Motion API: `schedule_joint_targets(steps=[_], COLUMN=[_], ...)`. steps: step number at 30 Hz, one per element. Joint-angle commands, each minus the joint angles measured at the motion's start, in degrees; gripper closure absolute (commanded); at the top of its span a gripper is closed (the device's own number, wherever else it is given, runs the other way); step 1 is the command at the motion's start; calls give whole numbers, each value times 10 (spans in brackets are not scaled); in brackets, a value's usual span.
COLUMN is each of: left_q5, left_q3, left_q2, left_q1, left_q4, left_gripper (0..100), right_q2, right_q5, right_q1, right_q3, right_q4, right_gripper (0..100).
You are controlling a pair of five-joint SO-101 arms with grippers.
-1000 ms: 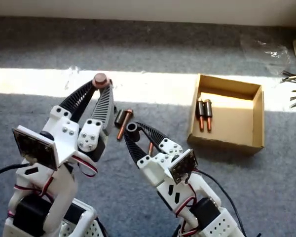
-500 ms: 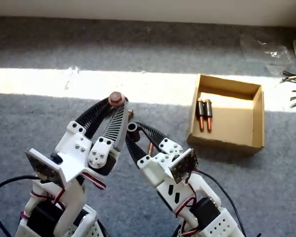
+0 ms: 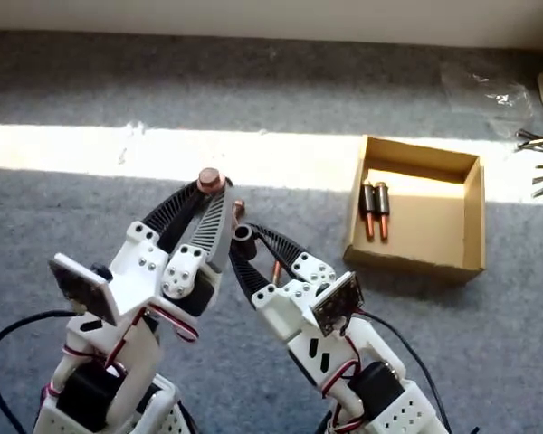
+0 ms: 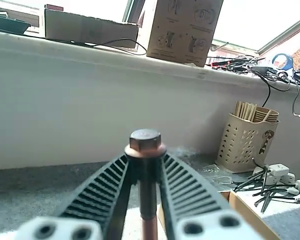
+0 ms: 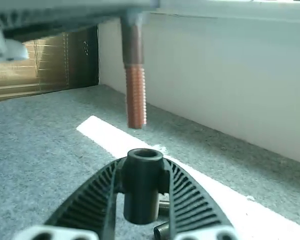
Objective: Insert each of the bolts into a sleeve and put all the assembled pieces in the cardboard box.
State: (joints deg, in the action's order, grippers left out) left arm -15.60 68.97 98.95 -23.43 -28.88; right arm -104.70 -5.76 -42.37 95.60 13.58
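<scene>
- My left fingers point(image 3: 209, 191) were shut on a bolt point(image 3: 209, 177). They gripped its shank just under the hexagonal head, with the head up and the copper threaded end pointing down.
- My right fingers point(image 3: 243, 244) were shut on a black sleeve point(image 3: 244, 233), held upright with its open mouth facing up.
- Both pieces were up off the grey tabletop point(image 3: 63, 212), near each other but not touching.
- In the right wrist view, the bolt's threaded tip hung higher than the sleeve's mouth and apart from it. I could not tell whether it was lined up over the hole.
- In the high view, the bolt's head sat a little farther out and to the left of the sleeve.
- The box point(image 3: 407, 258) sat open on the tabletop, off to the right of my right fingers, with its far half in a strip of sunlight.
- Two assembled pieces point(image 3: 368, 201) lay side by side inside the box, close to its left wall. Their dark sleeves were toward the far side and their copper ends toward me.
- Another bolt point(image 3: 276, 269) lay on the tabletop beneath my right fingers, mostly hidden by them.
- A loose sleeve point(image 5: 161, 231) lay on the tabletop below the one I held.
</scene>
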Motion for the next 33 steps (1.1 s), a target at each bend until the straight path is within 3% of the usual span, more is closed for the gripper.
schedule_joint_targets(steps=[1,19,26,33], left_q5=[-15,-16,-16,-14], left_q3=[29,39,-13,-14], left_q2=[-1,4,-2,-2], left_q1=[3,-15,-24,-23], left_q4=[58,80,15,12], left_gripper=[994,994,993,993], right_q2=[-6,-6,-6,-6], right_q5=[3,2,2,2], right_q1=[8,8,8,8], right_q3=[68,68,68,68], right_q4=[-14,-14,-14,-8], right_gripper=[994,994,994,994])
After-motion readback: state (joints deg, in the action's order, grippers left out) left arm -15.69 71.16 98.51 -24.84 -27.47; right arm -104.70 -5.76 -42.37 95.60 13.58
